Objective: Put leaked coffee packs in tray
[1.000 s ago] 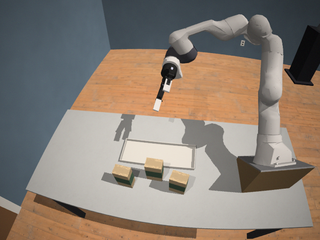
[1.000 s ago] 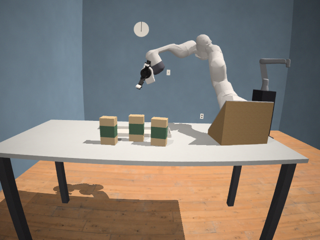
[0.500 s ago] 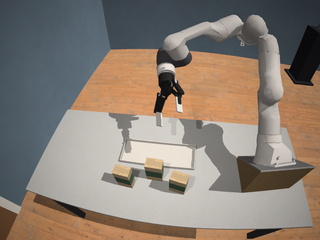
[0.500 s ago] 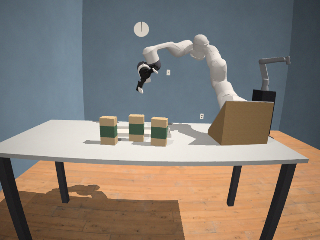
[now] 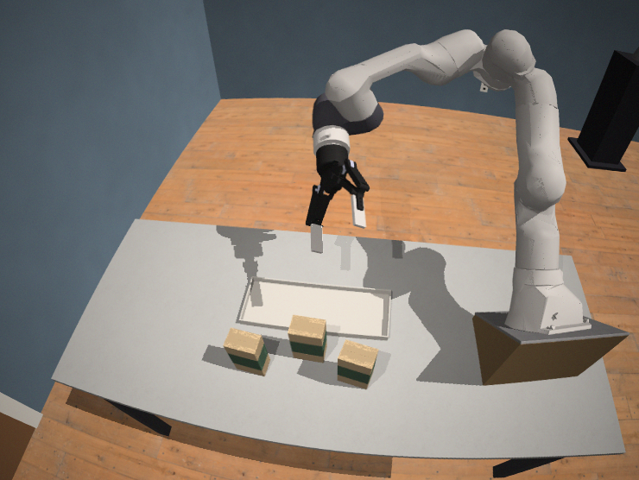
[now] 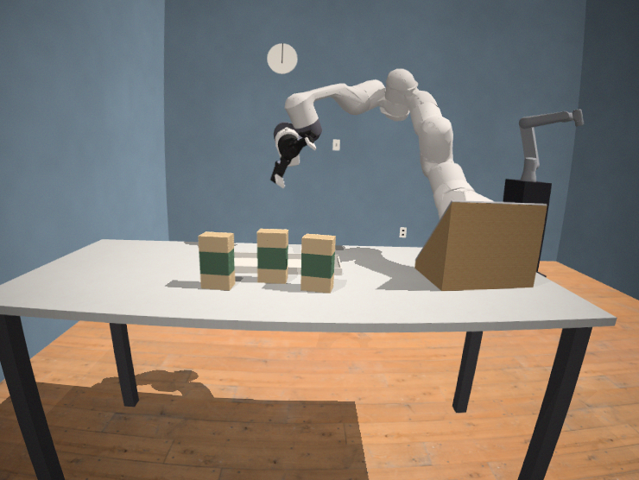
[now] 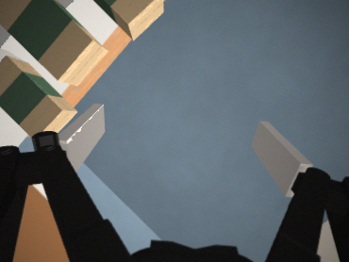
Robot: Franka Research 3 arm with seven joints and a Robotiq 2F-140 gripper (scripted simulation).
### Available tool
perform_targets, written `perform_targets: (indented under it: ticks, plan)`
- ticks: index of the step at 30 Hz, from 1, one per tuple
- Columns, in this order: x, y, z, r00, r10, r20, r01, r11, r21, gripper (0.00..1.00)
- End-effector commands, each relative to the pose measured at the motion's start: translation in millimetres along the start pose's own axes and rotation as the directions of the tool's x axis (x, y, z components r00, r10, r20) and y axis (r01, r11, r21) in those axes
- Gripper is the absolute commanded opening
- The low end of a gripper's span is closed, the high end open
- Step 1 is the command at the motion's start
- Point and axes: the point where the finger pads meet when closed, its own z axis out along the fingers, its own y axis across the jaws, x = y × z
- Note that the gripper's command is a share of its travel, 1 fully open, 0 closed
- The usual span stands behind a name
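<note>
Gripper spread wide, nothing between the pads, up high beyond the tray's far side (as the top view has it). Three coffee packs, tan with a green band, all upright on the grey table, none in the tray. Going by the top view: left pack is turned a bit, middle pack sits closest to the tray, right pack stands apart from it. Can't tell which are soft (they look alike).

White tray lies behind the row; the packs block part of it in the exterior view, and the middle one hides a bit of its near rim from above. Wood-sided wedge carries the arm, well right of the packs. Behind: black pedestal with a smaller grey arm, round clock, wall socket. Wrist view gets mostly blue wall, packs cropped at upper left (can't match them up).

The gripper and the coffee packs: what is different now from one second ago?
The gripper has turned, and its fingers have moved toward the table's near side in the top view. Nothing was grasped or released. The three coffee packs and the tray stayed put.
</note>
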Motion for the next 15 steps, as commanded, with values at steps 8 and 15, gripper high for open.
perform_targets:
  ticks: [8,15]
  plan:
    - [17,3,33.4,0.978,-0.154,-0.141,0.155,0.988,-0.004,1.00]
    - [17,3,33.4,0.978,-0.154,-0.141,0.155,0.988,-0.004,1.00]
